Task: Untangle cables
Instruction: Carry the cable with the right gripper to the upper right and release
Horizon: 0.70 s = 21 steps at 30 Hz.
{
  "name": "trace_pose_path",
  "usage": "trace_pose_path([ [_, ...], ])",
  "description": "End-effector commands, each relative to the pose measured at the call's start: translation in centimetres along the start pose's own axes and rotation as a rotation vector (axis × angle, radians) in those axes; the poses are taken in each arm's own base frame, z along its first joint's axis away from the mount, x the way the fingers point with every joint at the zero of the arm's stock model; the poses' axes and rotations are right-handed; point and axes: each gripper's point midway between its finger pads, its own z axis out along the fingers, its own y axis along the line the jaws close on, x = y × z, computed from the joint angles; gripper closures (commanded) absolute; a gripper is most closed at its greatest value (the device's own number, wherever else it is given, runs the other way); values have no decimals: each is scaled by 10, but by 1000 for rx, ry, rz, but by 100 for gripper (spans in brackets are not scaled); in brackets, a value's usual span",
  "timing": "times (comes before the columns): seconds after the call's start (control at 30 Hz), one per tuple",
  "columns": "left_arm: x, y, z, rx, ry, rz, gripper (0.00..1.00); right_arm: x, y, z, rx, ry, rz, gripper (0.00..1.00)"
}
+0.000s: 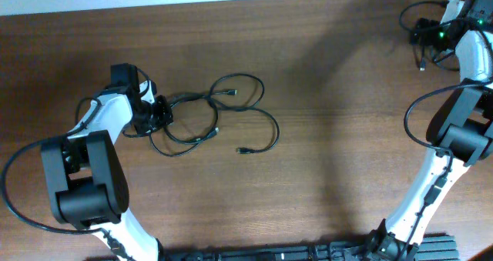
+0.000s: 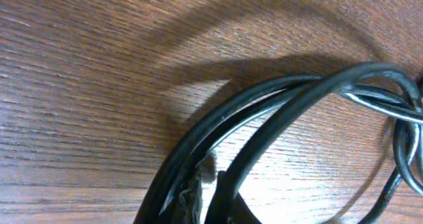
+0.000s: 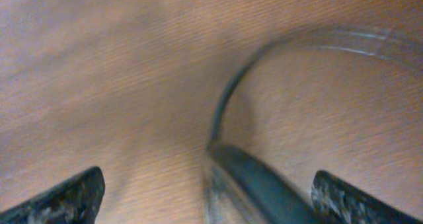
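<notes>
Left arm (image 1: 85,176): it stands at the left of the table (image 1: 323,68) and reaches up and to the right, toward the tangle.
Left gripper (image 1: 154,113): it sits at the left end of the tangle. In the left wrist view no parted fingers show at the sides, and the strands run together into the bottom centre of the frame, so it reads as clenched on the cables.
Cables (image 1: 216,118): thin black cords lie left of the table's centre.
Long axis: the tangle stretches left to right from the gripper and sags slightly toward the near edge at its right end.
Loops: a small loop (image 1: 239,90) sits at the far side, and a wider one (image 1: 269,130) swings out to the right.
Plug ends: one free plug (image 1: 245,149) lies at the near right and points left. Another plug (image 1: 216,130) lies inside the tangle.
Close view: the cables (image 2: 277,112) arc from the bottom centre up and to the right, crossing one another. They are raised above the wood (image 2: 99,65), and their shadow falls on it.
Right arm (image 1: 462,130): it reaches to the far right corner, well apart from the tangle.
Right gripper (image 1: 428,36): its fingers (image 3: 73,197) are spread wide, so it is released.
Dark cord (image 3: 264,184): it lies between those fingers and curves up and to the right. The view is too blurred to tell whether it is one of the cables.
</notes>
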Motion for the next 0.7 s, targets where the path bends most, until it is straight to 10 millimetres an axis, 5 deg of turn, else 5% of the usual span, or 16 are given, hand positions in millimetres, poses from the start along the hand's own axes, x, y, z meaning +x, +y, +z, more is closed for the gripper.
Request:
trace_pose_path([
  [0.0, 21, 34, 19, -135, 66, -14, 89, -27, 51, -71, -262, 17, 331, 1],
  [0.1, 21, 34, 19, -135, 66, -14, 87, -20, 83, -100, -577, 140, 499, 1],
  [0.2, 22, 35, 19, -136, 71, -16, 87, -12, 74, -110, -617, 237, 712, 2],
  [0.33, 23, 34, 19, -134, 74, -16, 87, 10, 85, -113, -531, 244, 463, 1],
  [0.5, 30, -1, 19, 73, 122, -2, 95, 66, 166, -110, -445, 416, 157, 1],
  [0.53, 31, -19, 15, 173, 132, 57, 98, 82, 200, -106, -419, 448, 65, 2],
  [0.67, 15, -62, -31, 318, 67, 182, 94, 122, 285, -115, -475, 522, -103, 1],
])
